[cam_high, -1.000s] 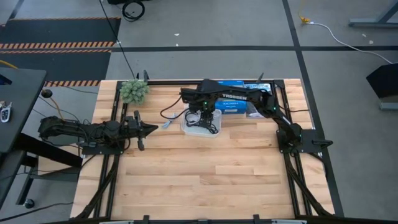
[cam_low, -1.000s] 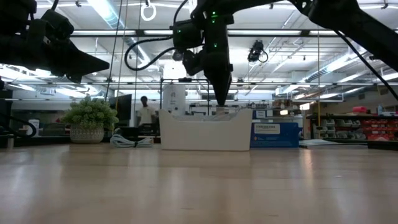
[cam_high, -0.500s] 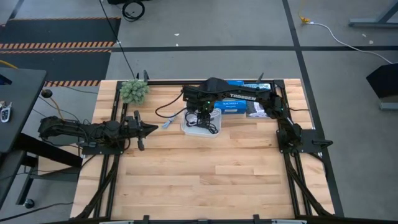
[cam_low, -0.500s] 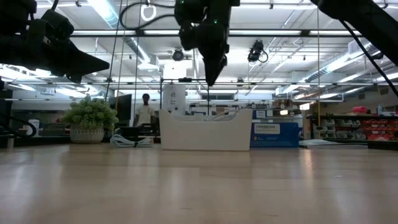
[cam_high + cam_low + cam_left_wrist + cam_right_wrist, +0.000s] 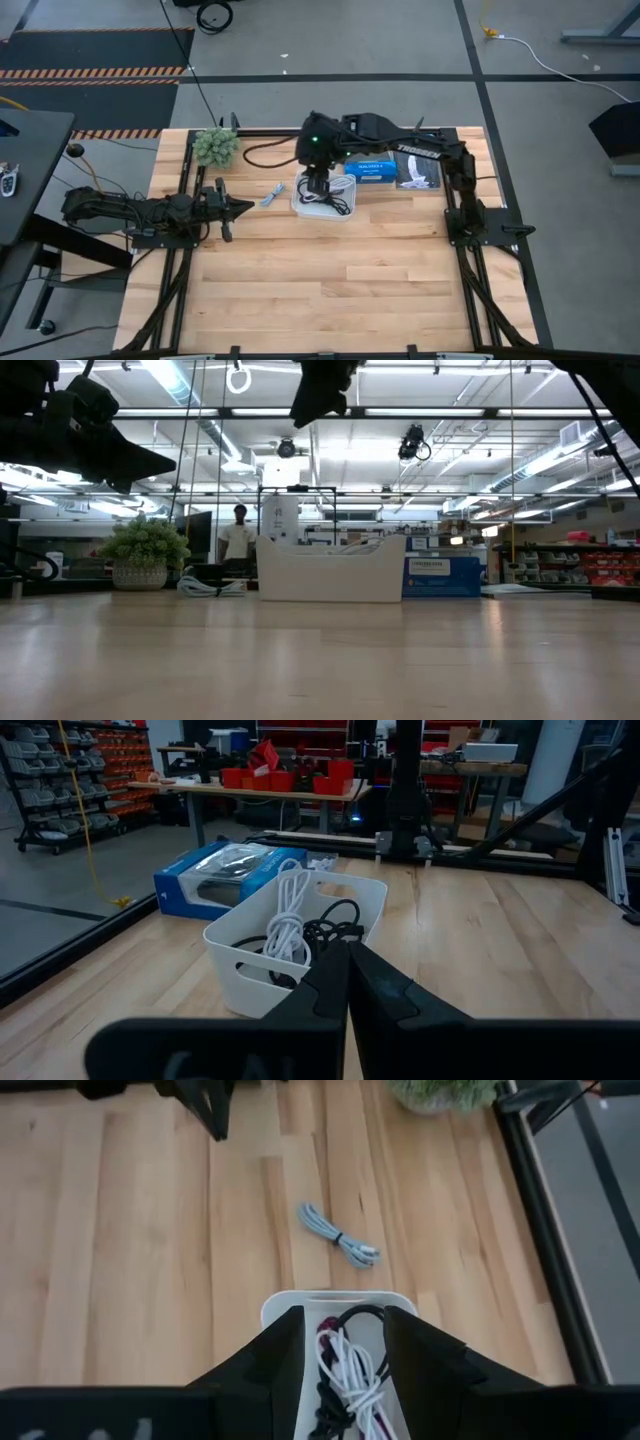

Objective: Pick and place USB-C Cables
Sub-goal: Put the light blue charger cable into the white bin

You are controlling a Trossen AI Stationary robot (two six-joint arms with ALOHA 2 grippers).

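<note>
The white tray stands on the far middle of the table. A white cable, a black cable and a dark red cable lie coiled inside it. The small grey cable lies flat on the wood just left of the tray, and the right wrist view also shows the grey cable. My right gripper hangs open and empty high above the tray. My left gripper is shut and hovers at the table's left, pointing at the tray.
A green plant stands at the far left corner. A blue box and a flat package lie right of the tray. The near half of the table is bare wood. A person stands in the room beyond.
My right gripper has risen straight up out of the tray, from fingertips at its rim to high above it, and the arm has drawn slightly toward the table's left. The cables stay in the tray.
</note>
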